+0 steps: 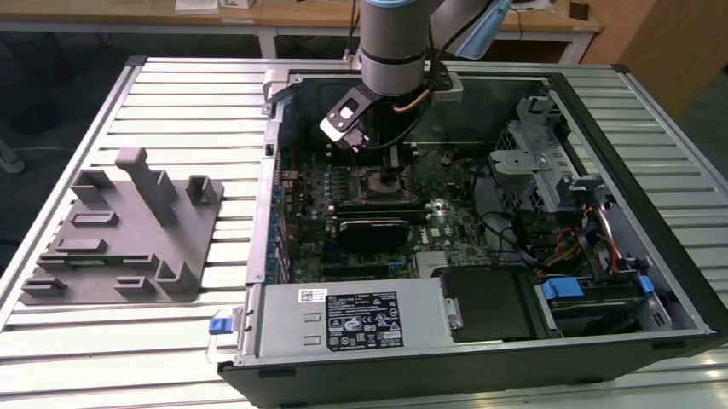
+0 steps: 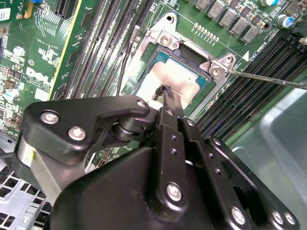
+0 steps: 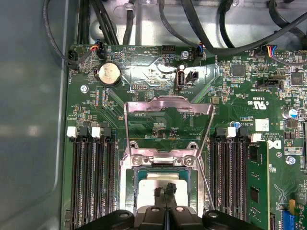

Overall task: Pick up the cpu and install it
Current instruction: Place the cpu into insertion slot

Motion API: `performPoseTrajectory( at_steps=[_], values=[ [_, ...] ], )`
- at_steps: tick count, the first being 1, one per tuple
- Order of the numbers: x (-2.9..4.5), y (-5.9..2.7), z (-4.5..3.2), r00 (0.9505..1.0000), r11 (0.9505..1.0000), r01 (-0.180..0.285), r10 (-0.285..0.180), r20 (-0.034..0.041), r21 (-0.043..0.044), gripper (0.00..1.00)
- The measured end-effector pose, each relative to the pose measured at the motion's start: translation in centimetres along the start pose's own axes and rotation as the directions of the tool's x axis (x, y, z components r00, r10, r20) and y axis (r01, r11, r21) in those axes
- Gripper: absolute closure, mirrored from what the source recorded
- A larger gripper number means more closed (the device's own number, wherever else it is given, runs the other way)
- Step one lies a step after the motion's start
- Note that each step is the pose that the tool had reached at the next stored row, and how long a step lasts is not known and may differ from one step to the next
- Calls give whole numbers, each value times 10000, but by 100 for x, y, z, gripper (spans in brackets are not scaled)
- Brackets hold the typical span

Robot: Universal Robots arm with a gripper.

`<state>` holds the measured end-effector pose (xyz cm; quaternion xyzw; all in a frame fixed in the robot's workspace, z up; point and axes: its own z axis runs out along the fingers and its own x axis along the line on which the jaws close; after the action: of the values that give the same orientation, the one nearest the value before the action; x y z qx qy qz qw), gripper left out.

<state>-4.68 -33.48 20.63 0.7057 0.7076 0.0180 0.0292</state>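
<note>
The arm's black fingers, pressed together at the tips, are hovering at the small, flat, silver-topped square cpu, which is lying in the open metal socket frame, so seating seems underway, needing it flat and square.

- A black-and-white printed label is carried by the grey metal box at the near edge of the computer case in the exterior view; none of its wording can be made out.
- White lettering is printed across the green circuit board in the first wrist view.
- A small white sticker is stuck on that board beside the memory slots.
</note>
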Motion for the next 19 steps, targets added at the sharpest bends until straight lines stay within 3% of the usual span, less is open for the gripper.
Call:
performPoseTrajectory(
  at_steps=[14,19],
  values=[
    [0,-38,4,10000,10000,0,0,3,1,89],
    [1,-41,38,10000,10000,0,0,0,0,89]
  ],
)
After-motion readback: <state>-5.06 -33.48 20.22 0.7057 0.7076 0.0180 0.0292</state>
